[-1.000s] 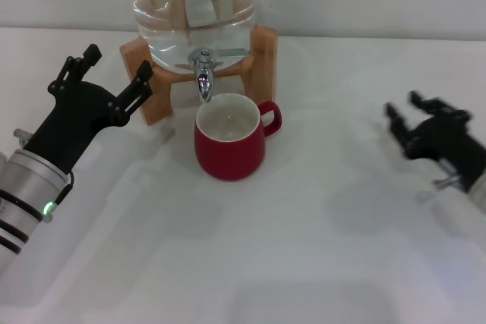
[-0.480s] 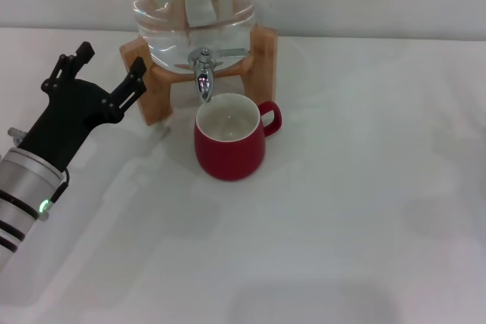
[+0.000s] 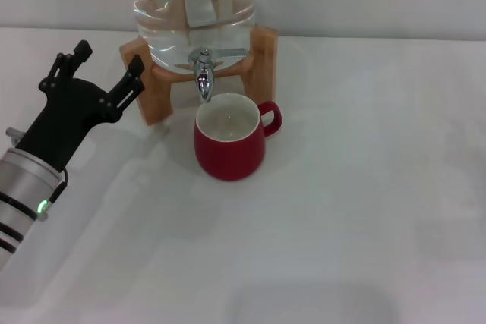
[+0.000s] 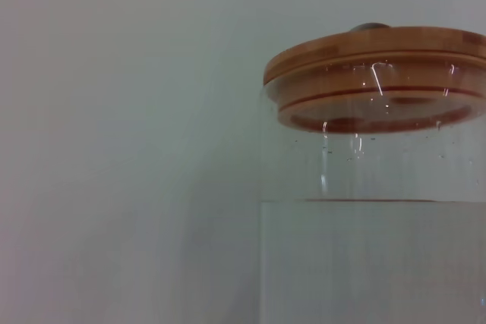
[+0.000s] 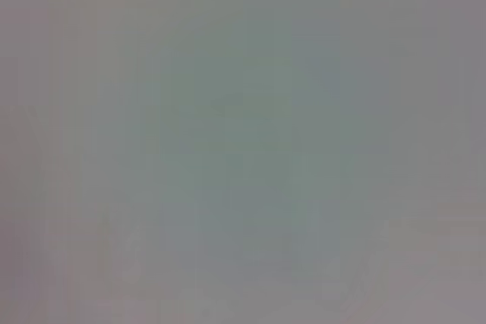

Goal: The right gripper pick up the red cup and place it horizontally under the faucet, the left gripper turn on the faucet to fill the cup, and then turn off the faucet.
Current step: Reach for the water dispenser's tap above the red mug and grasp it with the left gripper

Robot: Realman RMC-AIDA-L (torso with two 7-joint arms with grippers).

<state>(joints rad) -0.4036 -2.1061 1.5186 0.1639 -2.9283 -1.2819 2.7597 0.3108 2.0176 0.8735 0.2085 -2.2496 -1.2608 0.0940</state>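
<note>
Left gripper point(image 3: 97, 72) hovers with fingers spread and empty near the table's point(image 3: 364, 210) rear left, just beside the wooden stand point(image 3: 262, 58). Red cup point(image 3: 229, 139) stands upright directly under the faucet point(image 3: 202, 72). Right gripper out of view.

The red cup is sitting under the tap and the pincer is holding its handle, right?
Not quite. The cup does sit under the tap, but nothing holds its handle. In the head view the left pincer is open and off beside the wooden stand, apart from the cup. The right pincer is out of sight.
</note>
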